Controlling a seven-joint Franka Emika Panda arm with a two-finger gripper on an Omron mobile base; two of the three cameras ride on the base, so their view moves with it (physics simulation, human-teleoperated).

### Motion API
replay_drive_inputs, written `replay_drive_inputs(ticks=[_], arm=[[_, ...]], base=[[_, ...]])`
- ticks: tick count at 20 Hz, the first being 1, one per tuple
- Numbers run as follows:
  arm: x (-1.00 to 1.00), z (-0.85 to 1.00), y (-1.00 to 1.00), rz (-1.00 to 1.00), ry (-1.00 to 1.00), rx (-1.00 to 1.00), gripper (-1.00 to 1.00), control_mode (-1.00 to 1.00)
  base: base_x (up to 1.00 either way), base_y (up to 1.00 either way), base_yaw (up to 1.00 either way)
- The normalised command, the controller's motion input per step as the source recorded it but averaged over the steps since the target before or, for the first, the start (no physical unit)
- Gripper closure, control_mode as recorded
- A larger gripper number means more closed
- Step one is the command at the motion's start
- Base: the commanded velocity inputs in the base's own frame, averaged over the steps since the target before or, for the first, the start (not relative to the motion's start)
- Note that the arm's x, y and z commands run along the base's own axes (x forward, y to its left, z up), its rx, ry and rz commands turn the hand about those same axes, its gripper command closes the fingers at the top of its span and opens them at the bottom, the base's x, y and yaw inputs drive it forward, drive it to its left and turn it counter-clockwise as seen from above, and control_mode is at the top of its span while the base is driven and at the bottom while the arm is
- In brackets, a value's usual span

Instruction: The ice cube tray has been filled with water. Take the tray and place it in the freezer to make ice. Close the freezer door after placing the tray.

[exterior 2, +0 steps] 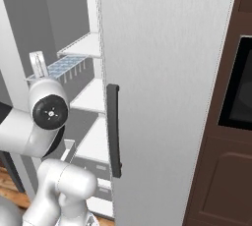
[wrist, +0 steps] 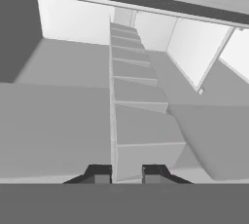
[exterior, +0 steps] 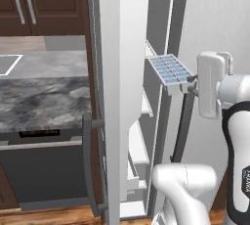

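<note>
The ice cube tray (exterior: 170,70), white with pale blue water (exterior: 172,67) in its cells, hangs level at the mouth of the freezer (exterior: 146,102). My gripper (exterior: 191,83) is shut on the tray's near end. From the right base view the tray (exterior 2: 64,66) sits just in front of a white shelf (exterior 2: 81,45); I cannot tell whether it touches it. The hand view looks along the tray (wrist: 131,106), edge-on between my fingertips (wrist: 99,174), with white freezer walls around it. The freezer door (exterior: 110,97) stands wide open to the tray's left, its dark handle (exterior: 88,163) facing the counter.
The wider grey fridge door (exterior 2: 167,72) is closed, with its dark handle (exterior 2: 114,129) close to my arm. A marble counter (exterior: 44,92) over a dishwasher (exterior: 44,170) lies left of the open door. A dark wall oven (exterior 2: 238,87) stands at the far right.
</note>
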Motion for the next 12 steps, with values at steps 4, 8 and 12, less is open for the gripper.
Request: replay_drive_inputs(ticks=[4,8,12], arm=[[0.0,0.07,0.0,0.02,0.0,0.03,1.0,-1.0],[0.02,0.03,0.0,0.05,0.0,0.02,1.0,-1.0],[0.22,0.0,0.08,0.02,0.0,0.01,1.0,-1.0]], base=[[0.0,0.0,0.0],[0.0,0.0,0.0],[0.0,0.0,0.0]])
